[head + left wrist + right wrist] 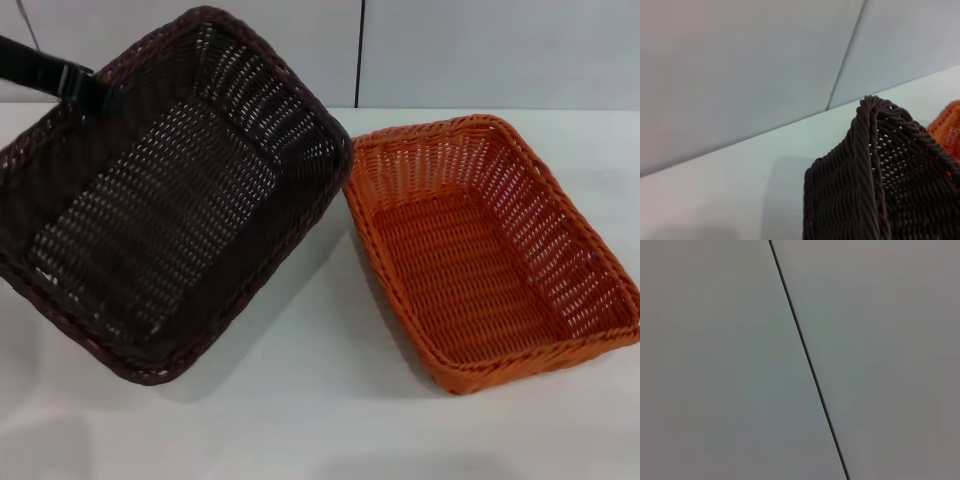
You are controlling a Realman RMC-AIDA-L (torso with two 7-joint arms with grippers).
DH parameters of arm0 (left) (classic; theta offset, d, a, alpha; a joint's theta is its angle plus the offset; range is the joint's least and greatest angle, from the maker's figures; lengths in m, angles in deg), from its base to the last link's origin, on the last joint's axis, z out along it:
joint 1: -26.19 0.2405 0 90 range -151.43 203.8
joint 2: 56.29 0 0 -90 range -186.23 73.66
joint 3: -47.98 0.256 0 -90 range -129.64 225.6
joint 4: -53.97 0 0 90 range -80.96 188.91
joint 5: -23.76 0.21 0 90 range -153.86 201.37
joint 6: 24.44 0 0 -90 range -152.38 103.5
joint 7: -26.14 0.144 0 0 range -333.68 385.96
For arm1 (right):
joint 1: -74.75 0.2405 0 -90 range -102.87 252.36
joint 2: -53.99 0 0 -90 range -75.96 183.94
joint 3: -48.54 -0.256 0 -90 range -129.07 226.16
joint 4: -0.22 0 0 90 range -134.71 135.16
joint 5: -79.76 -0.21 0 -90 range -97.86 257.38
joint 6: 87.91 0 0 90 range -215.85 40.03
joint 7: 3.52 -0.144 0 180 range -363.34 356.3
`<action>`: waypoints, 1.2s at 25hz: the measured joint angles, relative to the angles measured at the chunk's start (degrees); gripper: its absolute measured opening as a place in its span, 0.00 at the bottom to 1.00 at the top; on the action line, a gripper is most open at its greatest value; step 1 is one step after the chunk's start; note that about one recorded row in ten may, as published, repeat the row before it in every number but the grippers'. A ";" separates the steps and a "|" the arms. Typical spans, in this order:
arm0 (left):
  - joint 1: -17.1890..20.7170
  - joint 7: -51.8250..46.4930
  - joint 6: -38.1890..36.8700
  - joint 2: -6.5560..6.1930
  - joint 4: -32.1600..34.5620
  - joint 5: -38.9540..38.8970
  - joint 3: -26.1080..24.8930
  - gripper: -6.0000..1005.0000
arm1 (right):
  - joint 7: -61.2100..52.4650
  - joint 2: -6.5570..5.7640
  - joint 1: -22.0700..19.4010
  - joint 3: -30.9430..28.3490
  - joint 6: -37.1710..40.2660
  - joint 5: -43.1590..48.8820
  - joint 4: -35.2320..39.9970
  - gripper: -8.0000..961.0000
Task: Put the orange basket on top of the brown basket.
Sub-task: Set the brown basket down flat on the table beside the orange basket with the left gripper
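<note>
- No text, label, brand, number or sign can be read on anything in the head view.
- Neither wrist view shows any writing either.

Left arm (45, 68), the sole robot part in the head view: a slim black link with a smooth, faintly glossy casing, flat-sided and strap-like, widening into a blockier black section beside the rim of the brown basket (170, 190). No cables, screws or markings can be made out on it. Both wrist views show no robot parts.
</note>
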State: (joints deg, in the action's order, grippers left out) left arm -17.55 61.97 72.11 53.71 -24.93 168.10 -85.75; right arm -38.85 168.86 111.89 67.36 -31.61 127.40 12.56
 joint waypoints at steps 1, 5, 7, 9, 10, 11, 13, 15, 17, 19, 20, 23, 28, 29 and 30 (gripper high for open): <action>-0.38 0.59 0.36 -0.44 0.61 -0.21 -0.09 0.23 | 0.00 -0.02 -0.02 -0.02 -0.16 -0.01 -0.01 0.76; -2.43 4.22 3.09 -3.51 5.93 -1.94 -0.11 0.24 | 0.00 -0.07 -0.28 -0.10 -0.37 -0.01 0.13 0.76; -3.19 5.90 3.81 -4.53 8.71 -2.13 0.11 0.24 | 0.00 -0.08 -0.52 -0.10 -0.38 -0.17 0.27 0.76; -4.04 7.81 4.39 -5.23 12.31 -2.12 0.22 0.24 | 0.00 -0.09 -0.74 -0.10 -0.40 -0.46 0.30 0.76; -4.49 8.79 4.64 -5.48 14.14 -2.09 0.23 0.24 | 0.00 -0.10 -0.89 -0.11 -0.41 -0.55 0.31 0.76; -4.99 9.75 4.75 -5.64 15.81 -2.08 0.23 0.25 | 0.00 -0.10 -0.99 -0.10 -0.41 -0.56 0.30 0.76; -5.54 10.92 4.94 -5.68 17.47 -1.97 0.24 0.25 | 0.00 -0.14 -1.21 -0.10 -0.41 -0.57 0.30 0.76; -6.94 12.88 5.14 -5.54 20.56 -1.91 0.25 0.25 | 0.00 -0.20 -1.34 -0.10 -0.41 -0.59 0.31 0.76; -8.85 14.15 5.01 -4.75 24.07 -1.86 0.34 0.25 | 0.00 -0.27 -1.41 -0.10 -0.41 -0.61 0.31 0.76; -9.90 14.22 4.49 -4.11 25.68 -1.87 0.44 0.26 | 0.00 -0.43 -1.48 -0.10 -0.41 -0.62 0.23 0.76; -9.90 14.22 4.49 -4.11 25.68 -1.87 0.44 0.26 | 0.00 -0.51 -1.51 -0.10 -0.41 -0.62 0.13 0.76; -11.17 14.23 3.62 -3.28 27.91 -1.87 0.52 0.26 | 0.00 -0.68 -1.59 -0.10 -0.41 -0.63 -0.02 0.76; -15.60 13.20 -2.05 -0.93 36.16 -1.70 0.36 0.27 | 0.00 -1.02 -1.86 -0.01 -0.40 -0.63 -0.35 0.76; -17.11 11.78 -5.64 0.16 39.18 -1.86 0.23 0.27 | 0.00 -1.12 -1.97 0.05 -0.39 -0.63 -0.38 0.76; -17.70 10.57 -7.34 0.95 39.97 -1.84 0.40 0.27 | 0.00 -1.23 -2.07 0.15 -0.36 -0.63 -0.47 0.76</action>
State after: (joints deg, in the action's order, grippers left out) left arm -35.25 72.55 64.77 54.66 15.05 166.26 -85.35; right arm -38.85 167.63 109.82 67.51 -31.97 126.77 12.09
